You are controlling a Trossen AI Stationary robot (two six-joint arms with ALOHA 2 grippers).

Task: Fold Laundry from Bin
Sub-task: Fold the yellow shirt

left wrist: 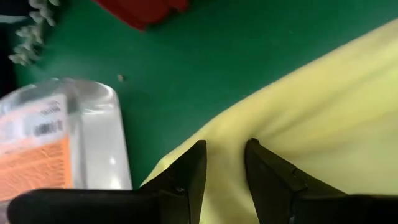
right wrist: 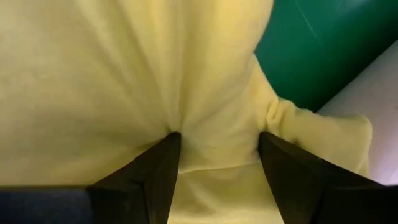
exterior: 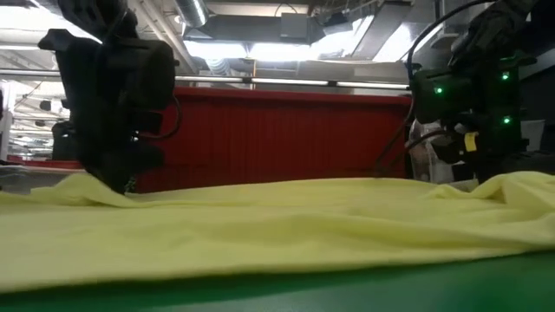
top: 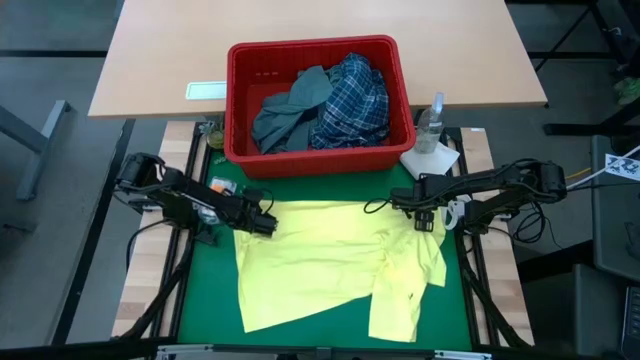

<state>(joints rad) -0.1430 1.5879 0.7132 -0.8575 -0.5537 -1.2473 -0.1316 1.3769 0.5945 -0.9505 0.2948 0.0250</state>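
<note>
The small yellow cotton shirt [top: 330,265] lies spread across the frame's lower middle. The left gripper [top: 266,224] is over its upper-left edge with open fingers; the right gripper [top: 424,219], fingers wide, straddles bunched cloth. Uneven pulls could slip or wrinkle it.

This looks like a robotics lab or test workshop inside a large industrial hall. The low view shows a high open ceiling [exterior: 260,35] with bare ducts, beams and long strip lights. Two dark robot arms are mounted on a metal frame [top: 185,290] around a green mat [top: 215,310], with loose cables [top: 530,225] trailing on the right. A plain wooden desk [top: 160,60] stands on the far side, on a grey floor [top: 50,60].
</note>
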